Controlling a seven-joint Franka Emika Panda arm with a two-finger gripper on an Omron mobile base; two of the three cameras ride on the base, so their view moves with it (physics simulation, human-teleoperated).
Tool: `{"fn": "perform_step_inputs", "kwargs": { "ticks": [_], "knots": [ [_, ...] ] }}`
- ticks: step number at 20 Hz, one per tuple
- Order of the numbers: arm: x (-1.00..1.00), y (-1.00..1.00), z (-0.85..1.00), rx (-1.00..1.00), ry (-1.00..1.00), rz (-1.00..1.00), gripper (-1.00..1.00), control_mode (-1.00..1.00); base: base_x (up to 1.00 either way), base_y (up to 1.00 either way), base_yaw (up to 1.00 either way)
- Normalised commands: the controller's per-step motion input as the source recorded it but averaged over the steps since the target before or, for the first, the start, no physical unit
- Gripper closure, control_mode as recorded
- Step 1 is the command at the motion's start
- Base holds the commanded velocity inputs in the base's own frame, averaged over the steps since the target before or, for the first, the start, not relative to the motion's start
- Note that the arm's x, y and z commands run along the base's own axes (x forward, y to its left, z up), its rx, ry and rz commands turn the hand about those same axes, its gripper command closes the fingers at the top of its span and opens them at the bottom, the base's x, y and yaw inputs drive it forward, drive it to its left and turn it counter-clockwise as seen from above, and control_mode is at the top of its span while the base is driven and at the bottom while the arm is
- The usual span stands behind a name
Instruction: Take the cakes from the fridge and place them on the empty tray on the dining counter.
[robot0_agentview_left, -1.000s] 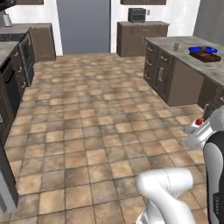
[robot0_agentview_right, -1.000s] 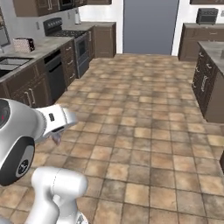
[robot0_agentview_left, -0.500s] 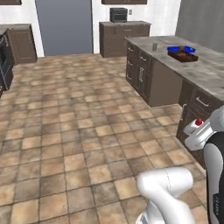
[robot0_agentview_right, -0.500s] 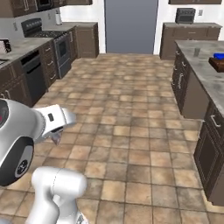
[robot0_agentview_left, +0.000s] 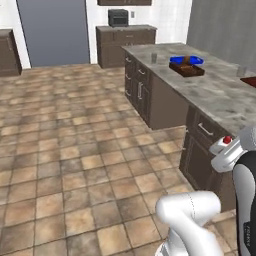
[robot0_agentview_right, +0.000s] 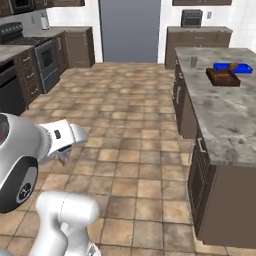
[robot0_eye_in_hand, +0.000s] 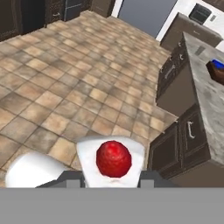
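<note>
Cake (robot0_eye_in_hand: 113, 161), white with a red top, sits between the claw (robot0_eye_in_hand: 111, 177) tips in the hand view; we read the claw as nearly closed around it. We see the arm carried low over the tiled floor (robot0_agentview_right: 125, 125), just beside the dining counter (robot0_agentview_right: 225, 115). Far along that counter lie a blue tray (robot0_agentview_right: 234, 67) and a dark brown tray (robot0_agentview_right: 223, 77), touching.

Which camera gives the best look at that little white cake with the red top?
The hand view: the white cake sits close up between the gripper fingers, its red top plain. In the left base view I cannot make it out, and in the right base view only a small pale bit shows between the claw tips.
</note>
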Motion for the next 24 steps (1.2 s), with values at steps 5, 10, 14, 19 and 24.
{"fn": "perform_step_inputs", "kwargs": {
  "ticks": [5,10,14,19,24],
  "knots": [
    [0.00,0.00,0.00,0.00,0.00,0.00,1.00,1.00,0.82,-0.95,-0.02],
    [0.00,0.00,0.00,0.00,0.00,0.00,1.00,1.00,0.51,-1.00,-0.03],
    [0.00,0.00,0.00,0.00,0.00,0.00,1.00,1.00,0.06,-1.00,-0.04],
    [0.00,0.00,0.00,0.00,0.00,0.00,1.00,1.00,0.00,-1.00,-0.05],
    [0.00,0.00,0.00,0.00,0.00,0.00,1.00,1.00,0.06,-1.00,-0.04]
  ]
}}
